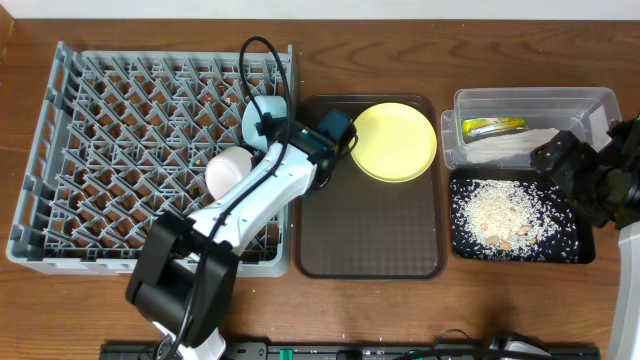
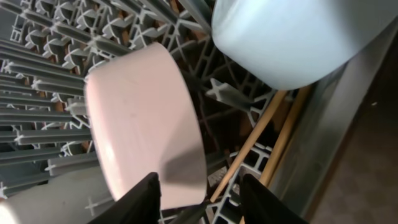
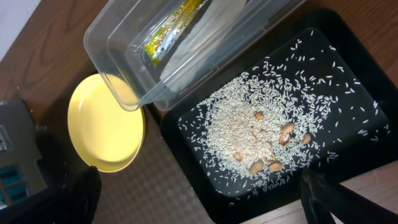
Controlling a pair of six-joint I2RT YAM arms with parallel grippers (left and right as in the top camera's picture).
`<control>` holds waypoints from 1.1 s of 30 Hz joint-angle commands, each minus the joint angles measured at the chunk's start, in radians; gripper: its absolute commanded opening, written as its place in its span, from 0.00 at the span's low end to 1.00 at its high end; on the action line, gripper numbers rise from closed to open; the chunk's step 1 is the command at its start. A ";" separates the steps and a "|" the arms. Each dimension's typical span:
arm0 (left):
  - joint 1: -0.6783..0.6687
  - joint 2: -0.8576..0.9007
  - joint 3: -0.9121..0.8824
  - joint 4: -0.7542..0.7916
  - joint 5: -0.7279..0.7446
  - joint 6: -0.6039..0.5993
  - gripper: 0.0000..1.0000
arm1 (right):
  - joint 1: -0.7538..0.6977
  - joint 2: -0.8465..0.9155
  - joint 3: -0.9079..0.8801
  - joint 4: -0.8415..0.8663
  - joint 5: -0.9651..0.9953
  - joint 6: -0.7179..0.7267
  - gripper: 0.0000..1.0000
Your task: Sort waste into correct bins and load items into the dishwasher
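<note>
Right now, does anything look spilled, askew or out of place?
Nothing spilled: the rice lies inside the black tray. The white bowl rests tipped on its side among the dish rack pegs, and the yellow plate sits on the brown tray, not yet racked.

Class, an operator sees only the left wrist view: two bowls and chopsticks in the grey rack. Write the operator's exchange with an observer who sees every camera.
Operator: Is the yellow plate loaded yet?
Observer: No. The yellow plate lies on the brown tray, beside the grey rack.
Operator: What is the right gripper doing?
Observer: The right gripper hangs open over the black tray, which holds the rice.
</note>
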 commanded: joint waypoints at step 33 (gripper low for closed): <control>0.005 0.013 -0.002 -0.055 -0.108 -0.027 0.57 | -0.012 -0.012 0.000 -0.002 -0.002 0.010 0.99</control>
